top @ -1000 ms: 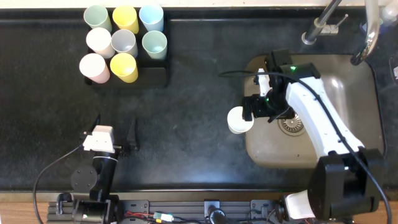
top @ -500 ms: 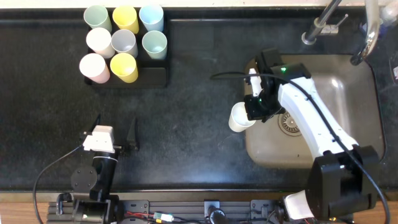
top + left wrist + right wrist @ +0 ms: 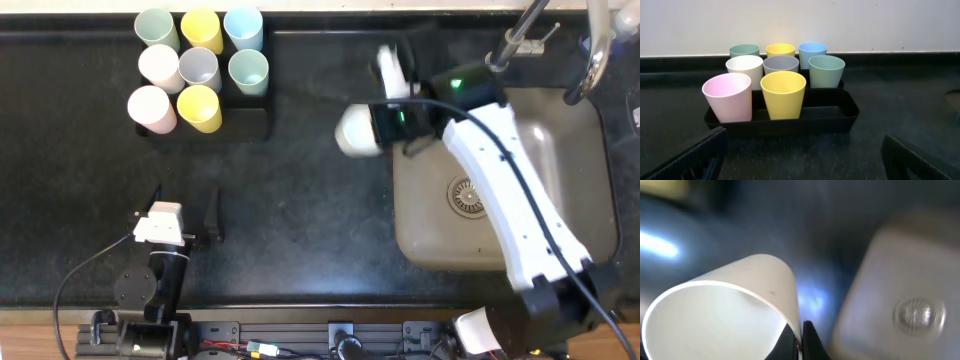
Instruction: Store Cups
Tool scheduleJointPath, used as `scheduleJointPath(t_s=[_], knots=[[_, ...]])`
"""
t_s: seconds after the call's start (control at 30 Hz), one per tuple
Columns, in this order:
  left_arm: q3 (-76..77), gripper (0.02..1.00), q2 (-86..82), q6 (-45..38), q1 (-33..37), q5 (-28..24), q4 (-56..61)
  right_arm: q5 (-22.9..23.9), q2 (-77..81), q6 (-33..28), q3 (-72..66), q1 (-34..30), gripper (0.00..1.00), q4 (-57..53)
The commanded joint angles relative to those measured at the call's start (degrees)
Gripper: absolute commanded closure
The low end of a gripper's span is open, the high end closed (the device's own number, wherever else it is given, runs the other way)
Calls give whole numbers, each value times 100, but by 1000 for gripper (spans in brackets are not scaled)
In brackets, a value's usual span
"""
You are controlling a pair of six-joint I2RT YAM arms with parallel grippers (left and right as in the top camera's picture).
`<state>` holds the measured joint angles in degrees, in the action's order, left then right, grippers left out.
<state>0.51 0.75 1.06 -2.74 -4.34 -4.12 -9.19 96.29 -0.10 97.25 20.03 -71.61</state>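
Eight cups point(image 3: 199, 68), black tray point(image 3: 250, 118) — sink point(image 3: 572, 135) apart

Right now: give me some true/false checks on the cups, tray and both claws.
1. The right claw holds a white cup. True.
2. The tray holds nine cups. False: eight stand in it, and one corner place is free.
3. The left claw is shut on a pink cup. False: it is open and holds nothing; the pink cup stands in the tray.
4. Two yellow cups stand in the tray. True.
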Motion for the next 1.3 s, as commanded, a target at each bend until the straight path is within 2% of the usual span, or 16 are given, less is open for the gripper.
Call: scheduleJointPath(t_s=[0.03,0.23,0.37,0.5,1.0,1.3], knots=[[-7,18,-59,-105,0,-74,-17,-201,463,573,1711,546,958,-98],[-7,18,-59,-105,0,-74,-17,-168,1875,994,3508,1290,958,-496],[-7,18,-59,-105,0,-74,-17,-94,2568,1204,3803,1617,958,-431],[-7,18,-59,-105,0,-74,-20,205,3067,1357,3801,1847,956,-326],[-7,18,-59,-105,0,-74,-17,719,3720,1644,3790,1954,958,-79],[-7,18,-59,-105,0,-74,-17,754,3851,1644,3692,1947,958,13]])
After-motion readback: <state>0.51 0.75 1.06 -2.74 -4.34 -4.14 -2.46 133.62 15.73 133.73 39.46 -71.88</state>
